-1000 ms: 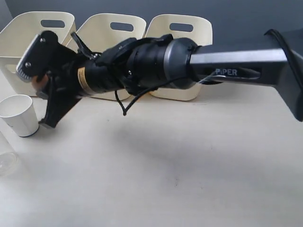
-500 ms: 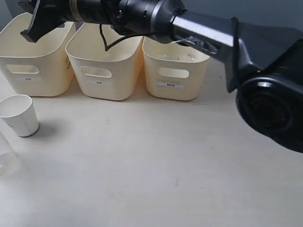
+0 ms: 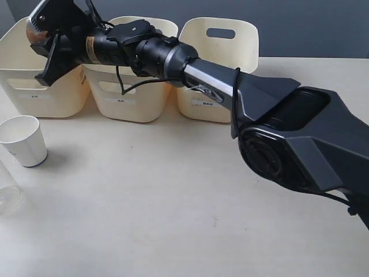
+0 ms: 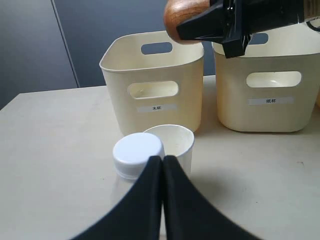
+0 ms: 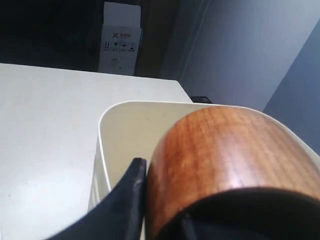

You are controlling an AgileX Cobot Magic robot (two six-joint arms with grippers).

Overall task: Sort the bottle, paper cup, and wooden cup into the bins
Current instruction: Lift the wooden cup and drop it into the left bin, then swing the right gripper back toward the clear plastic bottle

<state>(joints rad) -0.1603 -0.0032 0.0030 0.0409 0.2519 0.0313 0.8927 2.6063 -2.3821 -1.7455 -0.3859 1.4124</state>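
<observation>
My right gripper (image 3: 43, 43) reaches across the table and is shut on the dark-brown wooden cup (image 3: 33, 36), holding it over the leftmost cream bin (image 3: 43, 86). In the right wrist view the wooden cup (image 5: 230, 160) fills the frame above that bin's rim (image 5: 102, 150), with one black finger (image 5: 127, 200) pressed against its side. The white paper cup (image 3: 23, 140) stands upright on the table in front of that bin. The clear bottle (image 3: 7, 196) is at the left edge; its white cap (image 4: 138, 154) sits just beyond my left gripper (image 4: 163, 162), which is shut and empty.
The middle bin (image 3: 130, 98) and the right bin (image 3: 216, 98) stand in a row with the left one at the table's back. The right arm's dark body (image 3: 288, 144) spans the table from the right.
My right gripper has carried the wooden cup from beside the paper cup to above the leftmost bin. The paper cup and bottle have not moved.
</observation>
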